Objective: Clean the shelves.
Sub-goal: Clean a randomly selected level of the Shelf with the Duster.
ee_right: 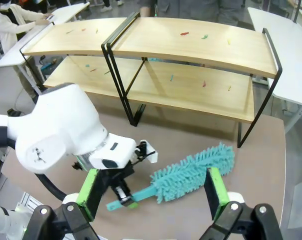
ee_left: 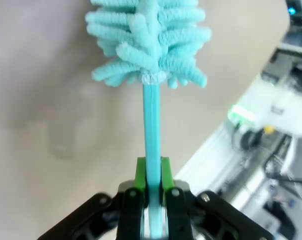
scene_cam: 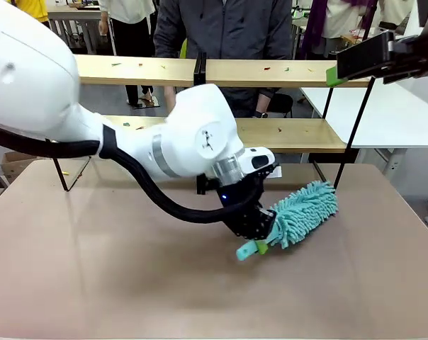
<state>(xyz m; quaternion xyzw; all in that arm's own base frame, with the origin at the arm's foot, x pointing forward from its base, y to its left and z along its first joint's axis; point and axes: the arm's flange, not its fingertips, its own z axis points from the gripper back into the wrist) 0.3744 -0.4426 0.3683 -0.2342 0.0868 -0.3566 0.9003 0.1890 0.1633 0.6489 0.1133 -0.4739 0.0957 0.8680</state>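
Shelves (scene_cam: 299,134) beyond your left claw (scene_cam: 260,230) look stiff; it clamps the light, floppy duster (scene_cam: 306,209) by its handle (ee_left: 151,120); right claw (ee_right: 153,175) gapes.

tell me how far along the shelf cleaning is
Done: the left hand is shut on the handle of the teal duster. In hand: the duster is down by the tabletop, in front of the shelves and not touching them. Left: coloured scraps lie on both boards, so the wiping itself has not yet begun.
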